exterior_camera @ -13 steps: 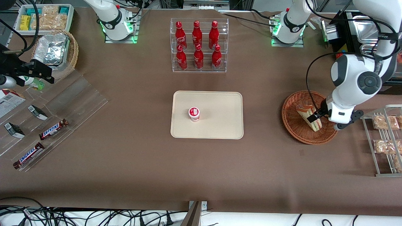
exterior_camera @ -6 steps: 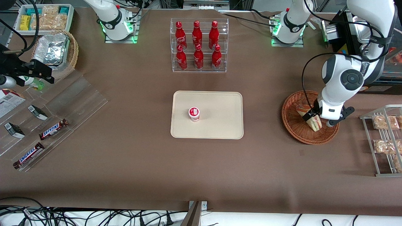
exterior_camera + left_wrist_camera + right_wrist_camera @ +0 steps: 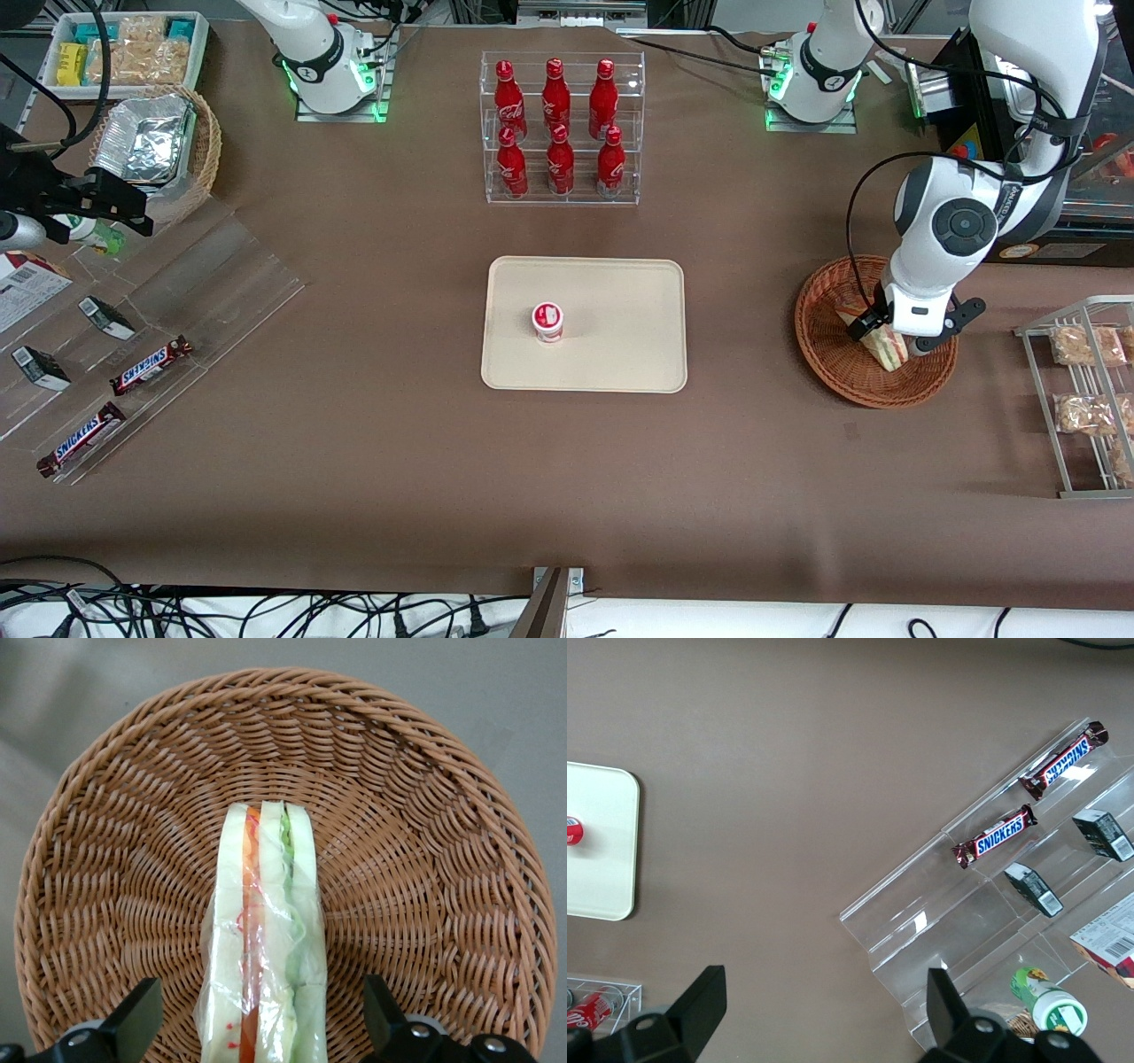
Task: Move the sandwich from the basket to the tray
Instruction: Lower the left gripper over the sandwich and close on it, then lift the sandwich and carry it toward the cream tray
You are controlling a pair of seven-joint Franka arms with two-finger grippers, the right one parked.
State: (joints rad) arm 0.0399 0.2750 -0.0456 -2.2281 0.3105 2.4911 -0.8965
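The wrapped sandwich lies in the reddish-brown wicker basket, toward the working arm's end of the table. In the left wrist view the sandwich shows pale bread with orange and green layers, lying across the basket's floor. The left gripper hangs over the basket, open, with one finger on each side of the sandwich, not touching it. The cream tray lies at the table's middle with a small red-and-white cup on it.
A clear rack of red bottles stands farther from the camera than the tray. A metal wire rack with bagged snacks lies beside the basket. Snickers bars on clear shelves and a tan basket with foil container lie toward the parked arm's end.
The left arm has moved down and slightly toward the tray's side, bringing the gripper over the middle of the sandwich. The sandwich and basket have not moved.
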